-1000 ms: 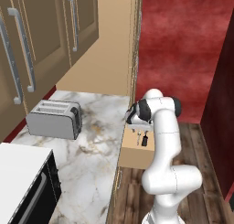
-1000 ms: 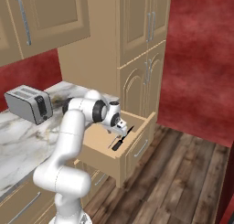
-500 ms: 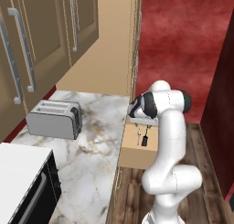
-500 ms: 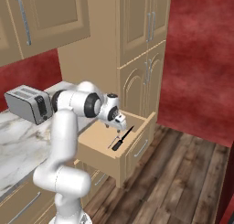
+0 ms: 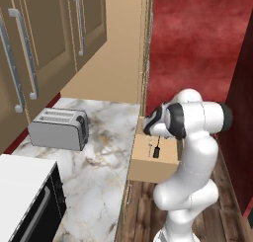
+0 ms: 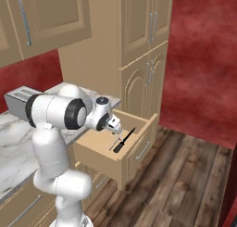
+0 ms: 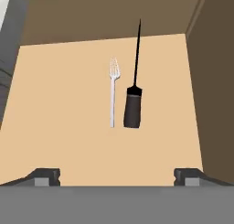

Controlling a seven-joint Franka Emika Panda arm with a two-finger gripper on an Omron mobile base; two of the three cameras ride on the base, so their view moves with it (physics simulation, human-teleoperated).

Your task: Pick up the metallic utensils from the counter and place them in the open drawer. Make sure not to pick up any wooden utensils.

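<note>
Marble surface (image 5: 101, 152) is showing at centre left of the left base frame. Hand view alone is revealing the pincer (image 7: 117, 175) spread open, empty, over the open drawer (image 7: 59, 127); beyond, fork (image 7: 113, 93) and knife (image 7: 133, 99) are lying side by side.

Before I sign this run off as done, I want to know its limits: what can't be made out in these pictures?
- Pincer: fingertips wide apart in the hand view; the arm's wrist hides them in the left base view.
- Fork: a tiny pale sliver in the left base view.
- Knife in the drawer: blade partly hidden by the wrist in the left base view.
- Counter: cut off by frame edges, so leftover utensils can't be excluded.
</note>
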